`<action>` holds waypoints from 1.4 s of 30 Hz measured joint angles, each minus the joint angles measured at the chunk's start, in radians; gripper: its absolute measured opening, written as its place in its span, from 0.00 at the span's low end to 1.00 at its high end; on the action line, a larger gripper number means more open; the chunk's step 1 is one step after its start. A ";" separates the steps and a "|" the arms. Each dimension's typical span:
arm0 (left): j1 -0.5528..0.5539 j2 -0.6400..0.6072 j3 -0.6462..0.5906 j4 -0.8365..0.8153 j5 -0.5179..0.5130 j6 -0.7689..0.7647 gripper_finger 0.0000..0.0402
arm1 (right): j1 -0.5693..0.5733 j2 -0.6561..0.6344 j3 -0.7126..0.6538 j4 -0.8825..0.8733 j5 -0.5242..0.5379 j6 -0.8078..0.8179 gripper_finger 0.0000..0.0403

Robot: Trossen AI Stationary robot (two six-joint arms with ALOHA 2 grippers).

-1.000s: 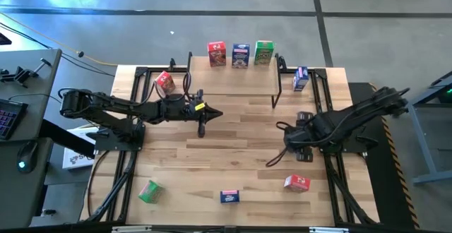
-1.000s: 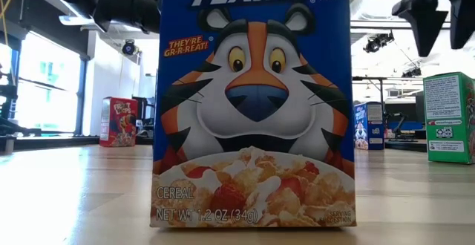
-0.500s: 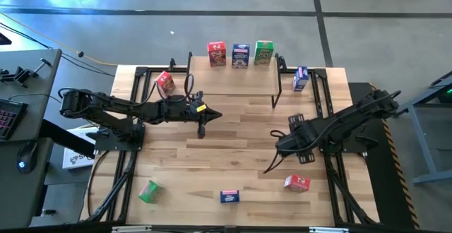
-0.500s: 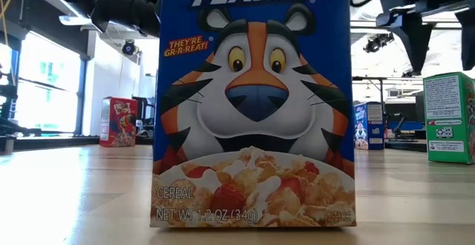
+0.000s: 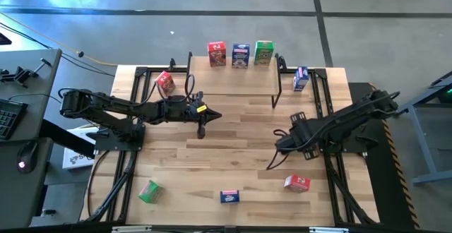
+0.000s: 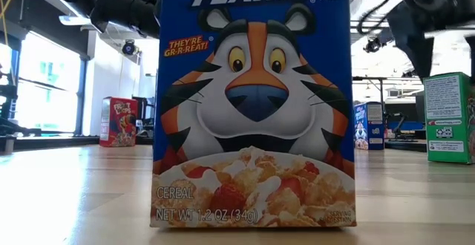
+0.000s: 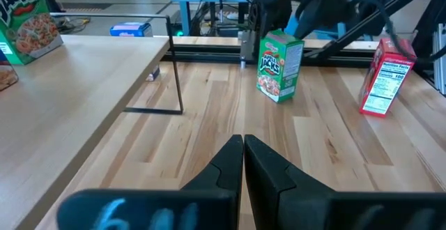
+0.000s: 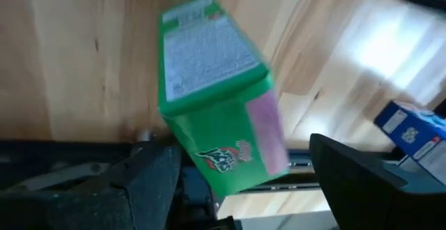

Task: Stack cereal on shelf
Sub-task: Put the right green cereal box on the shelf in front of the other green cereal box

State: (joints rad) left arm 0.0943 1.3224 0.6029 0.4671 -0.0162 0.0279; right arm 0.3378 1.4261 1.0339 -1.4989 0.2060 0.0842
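On the shelf [image 5: 240, 81] stand a red, a blue and a green cereal box [image 5: 241, 55]. My right gripper [image 8: 240, 150] is open and points down over another green cereal box [image 8: 216, 97], which stands upright on the table; a finger stands on either side of it, and I see no touch. In the high view that gripper [image 5: 286, 145] hides the box. My left gripper [image 5: 201, 123] is shut on nothing and hovers mid-table, in front of the shelf. The left wrist view shows the same green box [image 7: 281, 66] under the right arm.
Loose boxes stand on the table: red [image 5: 164, 83] left of the shelf, blue [image 5: 300, 78] right of it, and green [image 5: 149, 190], blue [image 5: 229, 196] and red [image 5: 296, 183] along the near edge. The near blue box [image 6: 252, 104] fills the low view.
My right gripper has come down toward the green box and rolled about its own axis, shifting slightly toward the table's left. Its fingers stay wide apart. The boxes have not moved.
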 joint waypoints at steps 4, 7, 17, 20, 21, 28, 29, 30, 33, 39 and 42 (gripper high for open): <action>-0.003 0.000 0.000 0.000 0.000 0.008 0.02 | -0.005 0.000 -0.059 0.037 0.023 -0.003 0.74; -0.003 0.000 0.000 0.000 0.000 0.009 0.02 | -0.006 0.000 -0.076 0.069 0.008 0.010 0.74; -0.003 0.000 -0.063 0.105 0.000 -0.012 0.02 | -0.011 -0.015 -0.074 0.081 -0.065 0.076 0.47; -0.003 0.000 -0.131 0.216 0.000 -0.051 0.02 | -0.011 -0.021 -0.040 0.073 -0.059 0.084 0.39; -0.003 0.000 -0.150 0.245 0.000 -0.063 0.02 | -0.011 -0.021 -0.018 0.068 -0.050 0.081 0.38; 0.000 0.000 -0.200 0.285 -0.022 -0.105 0.02 | -0.103 -0.012 0.236 0.041 0.034 -0.025 0.37; 0.003 0.000 -0.200 0.288 -0.022 -0.105 0.02 | -0.128 -0.008 0.277 0.038 0.043 -0.053 0.37; 0.007 0.000 -0.200 0.289 -0.022 -0.105 0.02 | -0.156 -0.001 0.321 0.036 0.055 -0.080 0.37; 0.021 0.000 -0.200 0.288 -0.021 -0.105 0.02 | -0.247 0.038 0.458 0.030 0.083 -0.176 0.37; 0.038 0.000 -0.200 0.287 -0.021 -0.104 0.02 | -0.447 0.159 0.684 0.014 0.133 -0.412 0.38; 0.035 0.000 -0.200 0.288 -0.020 -0.104 0.02 | -0.557 0.228 0.769 0.004 0.134 -0.501 0.38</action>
State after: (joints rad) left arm 0.1293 1.3220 0.4026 0.7547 -0.0367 -0.0765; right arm -0.2192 1.6545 1.8028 -1.4950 0.3402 -0.4171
